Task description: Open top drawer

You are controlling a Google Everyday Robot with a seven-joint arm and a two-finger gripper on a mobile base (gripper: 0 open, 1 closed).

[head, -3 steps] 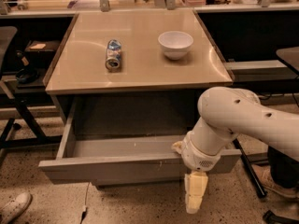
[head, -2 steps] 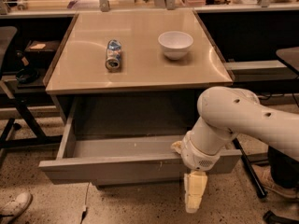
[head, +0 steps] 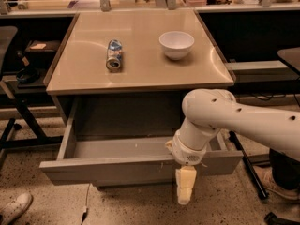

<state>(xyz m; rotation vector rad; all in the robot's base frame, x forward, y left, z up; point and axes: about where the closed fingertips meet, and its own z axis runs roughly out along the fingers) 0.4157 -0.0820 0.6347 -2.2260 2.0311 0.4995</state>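
Note:
The top drawer (head: 117, 168) is a wide grey handle-less drawer under the beige tabletop. It stands pulled far out toward me, and its grey inside (head: 122, 146) shows with nothing visible in it. My gripper (head: 185, 191) hangs from the white arm (head: 234, 121), pointing down in front of the drawer's front panel, right of its middle, below the panel's lower edge. Its cream fingers are wide open with nothing between them.
On the beige tabletop (head: 140, 69) a can (head: 113, 55) lies on its side and a white bowl (head: 176, 44) stands to its right. A dark chair frame (head: 18, 111) is at the left. A white shoe (head: 14, 207) is at the bottom left on the speckled floor.

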